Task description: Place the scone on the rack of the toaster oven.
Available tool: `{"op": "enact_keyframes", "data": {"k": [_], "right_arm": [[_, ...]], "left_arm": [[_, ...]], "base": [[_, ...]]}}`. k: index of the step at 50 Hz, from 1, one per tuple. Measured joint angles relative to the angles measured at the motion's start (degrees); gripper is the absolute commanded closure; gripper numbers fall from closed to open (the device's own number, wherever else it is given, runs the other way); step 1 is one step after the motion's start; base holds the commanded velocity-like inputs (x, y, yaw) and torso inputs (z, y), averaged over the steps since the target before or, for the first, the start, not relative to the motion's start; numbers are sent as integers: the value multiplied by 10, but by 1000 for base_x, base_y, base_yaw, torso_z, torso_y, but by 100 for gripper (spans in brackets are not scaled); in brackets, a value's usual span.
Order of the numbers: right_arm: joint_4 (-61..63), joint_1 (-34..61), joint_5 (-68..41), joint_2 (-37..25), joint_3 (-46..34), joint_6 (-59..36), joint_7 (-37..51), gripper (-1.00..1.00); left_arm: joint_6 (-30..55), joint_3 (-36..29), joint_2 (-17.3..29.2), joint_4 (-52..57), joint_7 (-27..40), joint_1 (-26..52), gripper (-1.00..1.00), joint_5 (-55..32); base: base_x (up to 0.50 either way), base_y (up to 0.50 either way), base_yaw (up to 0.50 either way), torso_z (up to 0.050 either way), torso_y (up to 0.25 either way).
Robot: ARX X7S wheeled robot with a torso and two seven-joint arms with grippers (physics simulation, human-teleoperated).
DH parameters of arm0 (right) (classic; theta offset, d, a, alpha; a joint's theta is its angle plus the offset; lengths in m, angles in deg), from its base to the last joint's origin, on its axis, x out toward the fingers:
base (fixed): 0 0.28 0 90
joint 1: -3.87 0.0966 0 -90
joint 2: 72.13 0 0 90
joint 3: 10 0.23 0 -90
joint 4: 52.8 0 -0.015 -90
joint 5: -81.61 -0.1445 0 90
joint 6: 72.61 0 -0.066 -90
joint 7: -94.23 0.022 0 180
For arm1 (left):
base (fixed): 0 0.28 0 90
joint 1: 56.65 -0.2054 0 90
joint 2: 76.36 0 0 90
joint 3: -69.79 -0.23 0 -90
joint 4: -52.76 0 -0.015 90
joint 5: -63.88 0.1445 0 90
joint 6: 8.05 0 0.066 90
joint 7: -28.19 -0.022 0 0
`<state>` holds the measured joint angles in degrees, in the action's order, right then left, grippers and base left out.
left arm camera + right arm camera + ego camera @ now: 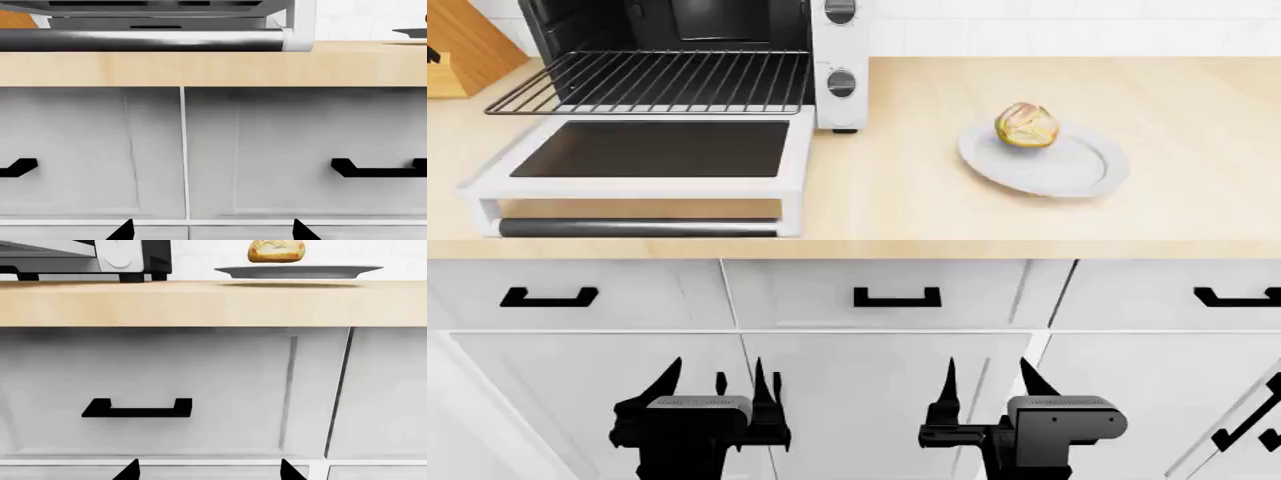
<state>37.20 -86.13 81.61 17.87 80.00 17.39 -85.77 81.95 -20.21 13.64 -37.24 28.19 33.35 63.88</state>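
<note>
Hanging low in front of the cabinet fronts, the left gripper (pixel 721 392) and the right gripper (pixel 985 385) are seen in the head view with their dark fingers spread apart and nothing held between them. Only the 2 fingertips of each claw are caught by its own wrist camera, at the edge of the frame, against white drawer fronts with black handles.

3 drawer handles are counted in the head view, the middle one (pixel 897 297) lying above and between the 2 claws. The wooden countertop (pixel 894 215) is shown above the drawers.

1 scone (pixel 1028 126) is seen resting on 1 grey plate (pixel 1068 175), right of the toaster oven (pixel 838 60) and well apart from it. From the right wrist view the scone (pixel 276 250) is given side-on, sitting on the thin plate (pixel 300 272), with a corner of the oven beside it. The left wrist view shows just the edge of the plate and a sliver of the scone; the dark bar handle (pixel 143 40) of the lowered door is offered there.

1 rack (pixel 654 82) is shown only by the head view, drawn partly out over the open glass door (pixel 647 150). 2 silver dials are counted on the oven's white panel, the lower one (pixel 842 83) fully visible. 1 wooden block (pixel 461 50) is seen at the far left
</note>
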Motion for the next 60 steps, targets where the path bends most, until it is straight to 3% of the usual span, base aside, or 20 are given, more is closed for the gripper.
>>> {"op": "enact_keyframes", "data": {"k": [21, 34, 60], "right_arm": [[6, -1, -14, -24, -47, -1, 24, -100], [15, -6, -36, -35, -68, -6, 28, -100], [13, -4, -51, -54, -91, -14, 51, -100]], "left_arm": [[10, -31, 25, 10, 27, -2, -100, -22], [-27, -46, 37, 11, 49, -13, -100, -23], [-50, -79, 64, 16, 53, -25, -100, -38]], "base": [[0, 0, 0, 0, 0], [0, 0, 0, 0, 0], [0, 0, 0, 50, 0]]}}
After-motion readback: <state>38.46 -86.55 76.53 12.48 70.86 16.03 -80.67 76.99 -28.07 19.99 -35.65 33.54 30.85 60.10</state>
